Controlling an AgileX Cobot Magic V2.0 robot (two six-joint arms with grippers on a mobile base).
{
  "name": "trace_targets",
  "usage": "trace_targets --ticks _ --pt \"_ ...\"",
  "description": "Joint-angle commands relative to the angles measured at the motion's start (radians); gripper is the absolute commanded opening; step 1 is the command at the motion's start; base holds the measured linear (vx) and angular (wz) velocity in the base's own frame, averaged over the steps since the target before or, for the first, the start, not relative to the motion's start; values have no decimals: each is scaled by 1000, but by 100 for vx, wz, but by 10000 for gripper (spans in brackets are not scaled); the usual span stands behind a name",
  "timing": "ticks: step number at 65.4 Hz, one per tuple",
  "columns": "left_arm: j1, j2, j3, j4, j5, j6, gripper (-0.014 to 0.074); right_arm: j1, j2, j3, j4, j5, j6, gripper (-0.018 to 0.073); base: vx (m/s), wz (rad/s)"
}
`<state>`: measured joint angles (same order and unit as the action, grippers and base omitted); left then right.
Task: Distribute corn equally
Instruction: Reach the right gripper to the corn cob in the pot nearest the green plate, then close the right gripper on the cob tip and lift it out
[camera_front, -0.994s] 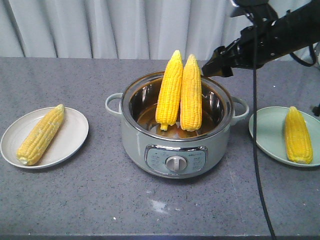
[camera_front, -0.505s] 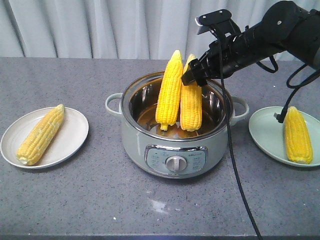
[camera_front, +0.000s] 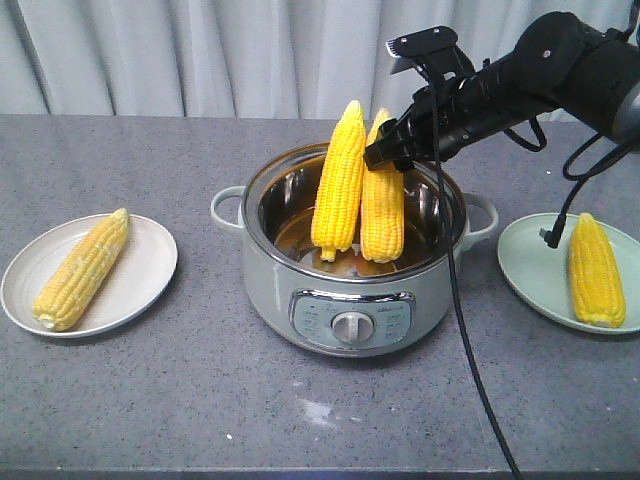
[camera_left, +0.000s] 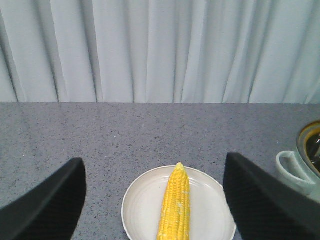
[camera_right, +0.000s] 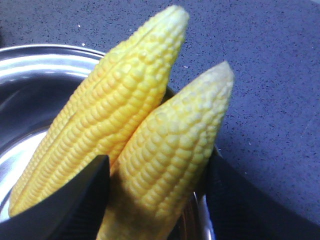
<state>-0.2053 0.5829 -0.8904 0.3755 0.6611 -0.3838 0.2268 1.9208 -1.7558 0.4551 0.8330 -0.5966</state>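
Now the black right gripper (camera_front: 385, 152), jaws apart, straddles the right-hand bright yellow tapered corn cob (camera_front: 382, 205) leaning in the round steel pot (camera_front: 280, 285); best close on it alone, clear of its touching neighbour cob (camera_front: 338, 180), then lift straight.

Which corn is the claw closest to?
The right-hand cob of the two standing in the pot: the right gripper straddles its top. Its neighbour stands beside the fingers; two more lie on plates.
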Motion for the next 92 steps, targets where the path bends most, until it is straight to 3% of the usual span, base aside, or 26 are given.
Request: trace_targets --ticks 1,18,48,63,81,92 --pt "1 7 -21 13 -69 -10 537 -2 -47 -30 6 -40 1 315 0 0" --pt "1 7 -21 13 -69 -10 537 -2 -47 -30 22 -40 1 183 0 0" --pt "1 7 -21 13 -69 -10 537 -2 -152 -30 10 -19 43 181 0 0" --pt "1 7 -21 13 -69 -10 537 -3 -283 -30 -80 22 120 183 0 0" --pt "1 7 -21 13 -69 -10 537 -4 -455 -30 -311 181 277 185 0 0" --pt "1 7 -21 12 -69 -10 537 -53 -533 -10 -329 230 296 188 0 0"
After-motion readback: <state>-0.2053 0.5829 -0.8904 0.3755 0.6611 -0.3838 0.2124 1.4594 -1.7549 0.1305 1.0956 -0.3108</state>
